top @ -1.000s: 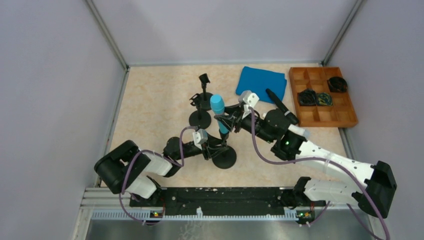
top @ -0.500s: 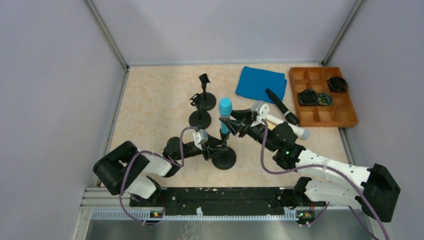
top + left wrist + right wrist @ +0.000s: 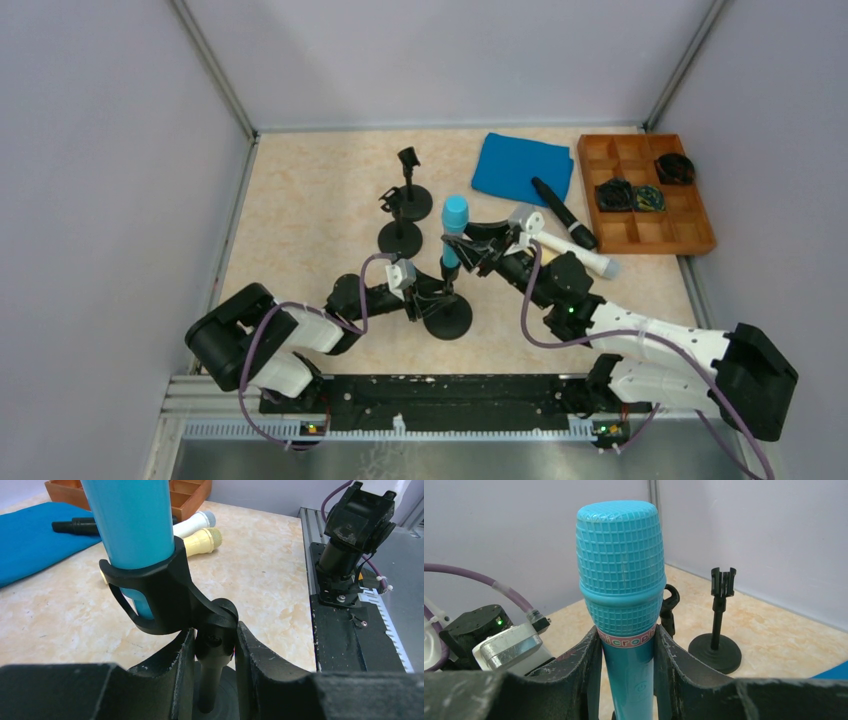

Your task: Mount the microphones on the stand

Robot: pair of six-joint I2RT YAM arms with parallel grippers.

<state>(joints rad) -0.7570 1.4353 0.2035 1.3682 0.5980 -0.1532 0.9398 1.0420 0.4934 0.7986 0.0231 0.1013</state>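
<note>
Blue mic (image 3: 619, 570): swung upright, seated in clip (image 3: 157, 597).
Left jaws: clamped on stand (image 3: 216, 630).
Right jaws: gripping mic.
Next: release.

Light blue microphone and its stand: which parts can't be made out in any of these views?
- Light blue microphone, lower end: left wrist view, partly masked by the clip; right wrist view, cut off at the bottom edge between the jaws.
- Base of the stand: left wrist view, mostly behind the jaws of the left gripper.
- Cream microphone: top view, hidden under the right arm.
</note>
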